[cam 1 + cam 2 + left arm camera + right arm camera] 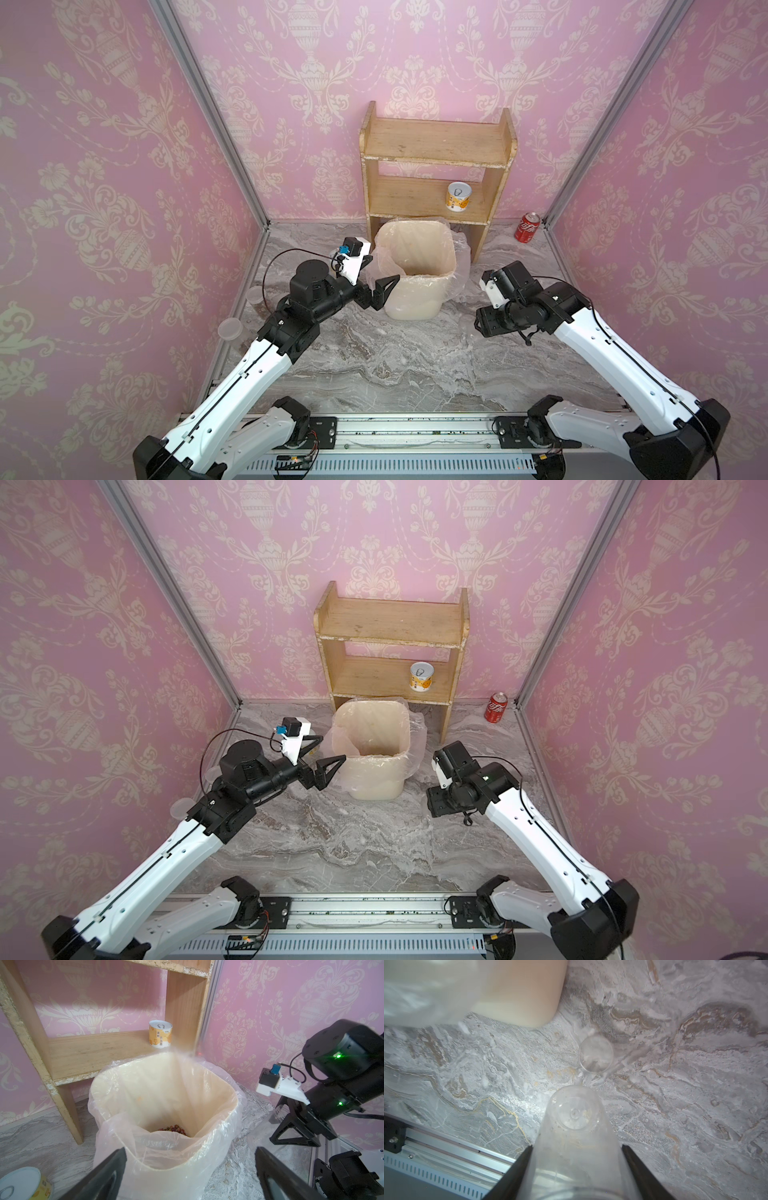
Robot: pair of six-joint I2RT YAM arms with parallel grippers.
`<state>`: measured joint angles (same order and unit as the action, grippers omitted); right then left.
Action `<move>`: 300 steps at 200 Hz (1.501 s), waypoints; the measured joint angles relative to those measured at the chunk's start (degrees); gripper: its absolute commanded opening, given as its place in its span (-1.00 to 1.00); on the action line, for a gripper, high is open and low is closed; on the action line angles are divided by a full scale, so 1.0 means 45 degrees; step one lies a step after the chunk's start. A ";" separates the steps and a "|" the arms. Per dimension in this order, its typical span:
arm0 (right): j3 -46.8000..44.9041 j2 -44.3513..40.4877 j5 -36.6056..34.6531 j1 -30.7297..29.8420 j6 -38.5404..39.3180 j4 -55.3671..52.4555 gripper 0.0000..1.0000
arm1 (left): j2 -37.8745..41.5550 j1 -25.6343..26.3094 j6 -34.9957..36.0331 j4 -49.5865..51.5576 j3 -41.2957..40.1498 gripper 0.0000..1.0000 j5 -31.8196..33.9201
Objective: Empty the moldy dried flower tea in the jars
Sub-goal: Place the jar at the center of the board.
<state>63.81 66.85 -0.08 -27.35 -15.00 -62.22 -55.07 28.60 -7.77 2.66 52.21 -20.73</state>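
lidded jars (pixel 231 329): two, mid-left in a top view, at worktop (pixel 374 365) edge, partly behind left arm
left tool (pixel 383 268): spread wide, gripping nothing, at left rim of bin (pixel 415 307)
tea (pixel 172 1128): small heap at bin bottom
tin (pixel 459 197): on lower shelf (pixel 407 203), upper centre
right tool (pixel 578 1169): mid-right in both top views, half closed, clamped on clear jar (pixel 575 1126), looks empty
lid (pixel 595 1054): flat on worktop, just beyond clear jar
cola can (pixel 527 227): upper right, by wall
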 measured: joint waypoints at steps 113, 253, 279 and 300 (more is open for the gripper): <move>-0.1462 0.2336 -0.0272 -0.0015 -0.0442 0.1889 0.10 | -0.0024 0.0000 -0.0097 -0.0646 -0.0233 0.99 0.0000; -0.1851 0.3293 -0.1331 -0.0622 -0.1044 0.2730 0.18 | -0.0015 0.0000 -0.0199 -0.0874 -0.0534 0.99 0.0005; -0.1875 0.3288 -0.1331 -0.0627 -0.1103 0.2764 0.21 | -0.0015 0.0000 -0.0199 -0.0874 -0.0568 0.99 0.0005; -0.1928 0.3269 -0.1394 -0.0685 -0.1200 0.2837 0.29 | -0.0010 0.0000 -0.0199 -0.0879 -0.0568 0.99 0.0005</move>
<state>55.13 81.56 -6.35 -30.44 -20.40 -49.45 -55.11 28.60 -8.67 -1.30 49.65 -20.71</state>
